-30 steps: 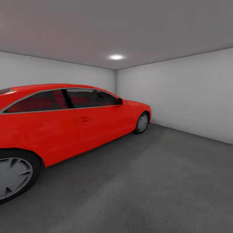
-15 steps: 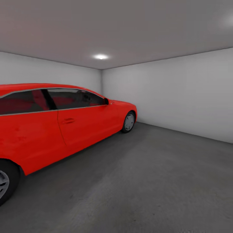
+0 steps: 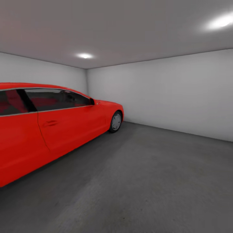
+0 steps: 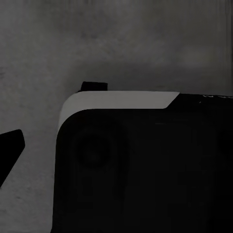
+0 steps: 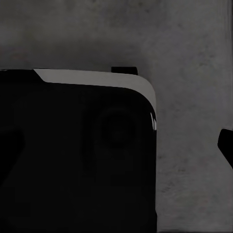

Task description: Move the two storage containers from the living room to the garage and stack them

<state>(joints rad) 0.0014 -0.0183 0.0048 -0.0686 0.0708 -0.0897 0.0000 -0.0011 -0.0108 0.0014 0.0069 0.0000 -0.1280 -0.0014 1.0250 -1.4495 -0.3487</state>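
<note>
No orange-red storage bin is visible from the head camera — just the garage: a glossy red car parked at left, plain pale grey walls and open dark grey concrete floor ahead. Both wrist cameras look down past dark robot bodywork onto the same concrete, so I can't tell how either gripper's jaws stand or whether anything is carried. Looks like a transit or search step; next move calls for locating a bin or a clear drop spot away from the car.
</note>
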